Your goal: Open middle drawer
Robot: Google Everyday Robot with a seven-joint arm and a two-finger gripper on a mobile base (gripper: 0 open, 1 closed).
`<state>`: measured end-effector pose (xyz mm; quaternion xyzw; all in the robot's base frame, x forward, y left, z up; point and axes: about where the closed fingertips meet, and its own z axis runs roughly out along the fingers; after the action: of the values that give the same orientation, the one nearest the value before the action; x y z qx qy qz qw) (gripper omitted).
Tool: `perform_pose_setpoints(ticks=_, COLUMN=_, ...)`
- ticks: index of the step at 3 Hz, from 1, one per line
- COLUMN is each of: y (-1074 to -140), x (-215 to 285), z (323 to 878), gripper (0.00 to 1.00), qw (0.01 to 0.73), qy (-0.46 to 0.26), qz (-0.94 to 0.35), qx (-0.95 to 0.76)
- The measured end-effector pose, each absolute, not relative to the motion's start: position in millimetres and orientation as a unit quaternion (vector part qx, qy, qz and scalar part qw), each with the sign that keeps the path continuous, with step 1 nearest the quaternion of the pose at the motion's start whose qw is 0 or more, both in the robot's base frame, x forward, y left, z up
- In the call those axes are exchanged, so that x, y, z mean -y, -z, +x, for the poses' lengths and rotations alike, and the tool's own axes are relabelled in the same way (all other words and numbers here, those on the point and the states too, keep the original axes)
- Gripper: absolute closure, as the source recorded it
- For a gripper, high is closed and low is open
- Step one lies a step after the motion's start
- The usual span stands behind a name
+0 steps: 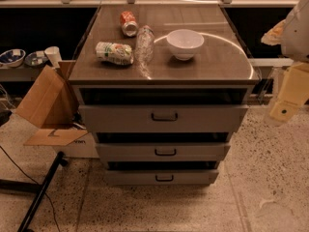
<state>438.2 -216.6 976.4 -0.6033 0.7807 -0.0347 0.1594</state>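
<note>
The grey cabinet [164, 76] faces me with three drawers stacked one above the other. The middle drawer [125, 152] is the second one down, flat-fronted, with a small dark loop handle [165, 152] at its centre. A dark gap shows above its front. The taller top drawer [120, 118] sits above it and the lowest drawer [130, 177] below it. My gripper [288, 96] hangs at the right edge of the camera view, to the right of the cabinet and about level with the top drawer, apart from all handles.
On the cabinet top lie a white bowl [185, 43], a clear plastic bottle [144, 44], a red can [129, 23] and a crumpled green-white packet [114, 52]. An open cardboard box [48, 105] stands at the left. A black pole [41, 192] crosses the speckled floor.
</note>
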Motion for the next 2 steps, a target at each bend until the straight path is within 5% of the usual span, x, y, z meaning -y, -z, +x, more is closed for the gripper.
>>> perform_pose_setpoints(ticks=2, y=-970.4, x=210.7, z=437.8, gripper=0.0, qw=0.157, qy=0.042, qz=-0.609, qx=-0.776)
